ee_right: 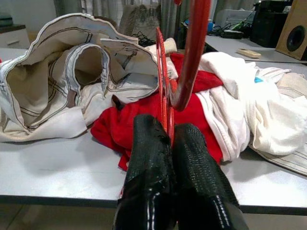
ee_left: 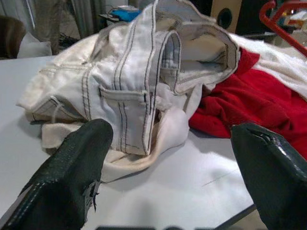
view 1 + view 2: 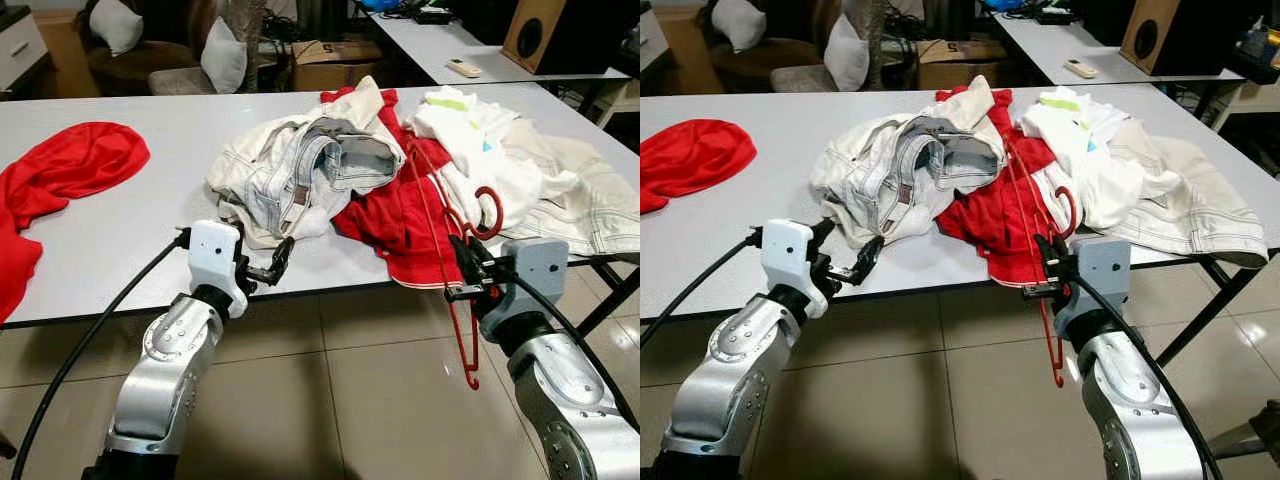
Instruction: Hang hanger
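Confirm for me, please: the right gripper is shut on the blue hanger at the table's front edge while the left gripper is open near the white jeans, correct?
Not quite: the hanger is red, as the right wrist view shows. The right gripper is indeed shut on it at the table edge, and the left gripper is open near the white jeans.

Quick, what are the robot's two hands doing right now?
Left gripper: open, empty, at the table edge near the pale jeans.
Right gripper: shut on the red hanger.

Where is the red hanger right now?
The red hanger is pinched in the right gripper at the table's near edge on the robot's right, its hook held up in front of the red garment and white clothes.
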Available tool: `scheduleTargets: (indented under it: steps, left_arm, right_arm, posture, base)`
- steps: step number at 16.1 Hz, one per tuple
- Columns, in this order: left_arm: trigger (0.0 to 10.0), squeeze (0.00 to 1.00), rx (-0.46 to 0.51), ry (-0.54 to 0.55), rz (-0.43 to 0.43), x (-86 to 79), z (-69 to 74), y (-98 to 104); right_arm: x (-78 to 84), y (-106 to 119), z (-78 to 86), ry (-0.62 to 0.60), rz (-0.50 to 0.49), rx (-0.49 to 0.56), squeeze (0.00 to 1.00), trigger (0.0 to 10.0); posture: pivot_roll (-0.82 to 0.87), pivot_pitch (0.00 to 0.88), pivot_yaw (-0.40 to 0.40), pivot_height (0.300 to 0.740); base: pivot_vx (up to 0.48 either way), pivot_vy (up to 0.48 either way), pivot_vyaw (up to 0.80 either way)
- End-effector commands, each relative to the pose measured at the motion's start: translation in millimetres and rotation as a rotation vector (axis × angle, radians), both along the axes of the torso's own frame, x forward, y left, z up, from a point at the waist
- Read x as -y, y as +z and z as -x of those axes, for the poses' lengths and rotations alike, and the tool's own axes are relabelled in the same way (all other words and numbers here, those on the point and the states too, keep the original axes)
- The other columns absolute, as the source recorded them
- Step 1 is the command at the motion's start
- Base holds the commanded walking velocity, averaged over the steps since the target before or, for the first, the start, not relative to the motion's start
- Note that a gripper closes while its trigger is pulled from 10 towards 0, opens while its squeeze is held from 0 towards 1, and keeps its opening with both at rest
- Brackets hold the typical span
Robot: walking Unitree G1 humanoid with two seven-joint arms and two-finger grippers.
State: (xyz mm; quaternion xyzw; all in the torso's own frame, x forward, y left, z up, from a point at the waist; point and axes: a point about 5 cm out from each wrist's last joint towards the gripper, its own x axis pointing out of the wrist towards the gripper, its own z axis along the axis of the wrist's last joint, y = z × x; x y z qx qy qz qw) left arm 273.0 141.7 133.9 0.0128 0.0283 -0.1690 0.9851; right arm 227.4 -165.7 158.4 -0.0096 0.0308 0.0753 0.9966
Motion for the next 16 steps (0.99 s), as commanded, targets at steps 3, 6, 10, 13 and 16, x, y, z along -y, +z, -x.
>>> scheduleTargets:
  steps: [3,6,10,13,16]
  left_arm:
    - [10.0,0.70,0.019,-0.027,-0.120,3.8,-7.9,-3]
    - [10.0,1.00,0.110,0.015,-0.169,4.0,-30.4,8]
    - [10.0,0.33,0.138,0.056,-0.168,10.4,-64.6,15]
    - [10.0,0.00,0.148,0.054,-0.226,15.9,-84.8,17]
    - [7.7,0.00,0.136,0.080,-0.273,20.5,-102.7,17]
  right_arm:
    - [5.4,3,-1.4,-0.039,-0.020,0.014,0.00,10.0]
    - [5.5,6,-3.3,-0.042,-0.031,0.023,0.00,10.0]
    - [2.3,5,-3.2,-0.037,-0.037,0.023,0.00,10.0]
    - [1.8,5,-2.1,-0.038,-0.034,0.025,0.00,10.0]
    - [3.0,5,0.2,-0.047,-0.019,0.027,0.00,10.0]
  posture:
    - [-0.13,0.000,-0.005,0.740]
    - [-0.14,0.000,0.000,0.740]
    - [-0.17,0.000,0.014,0.740]
    - [-0.19,0.000,0.031,0.740]
    - [-0.22,0.000,0.054,0.740]
  base:
    - [0.000,0.000,0.00]
    - [0.000,0.000,0.00]
    - [0.000,0.000,0.00]
    - [0.000,0.000,0.00]
    - [0.000,0.000,0.00]
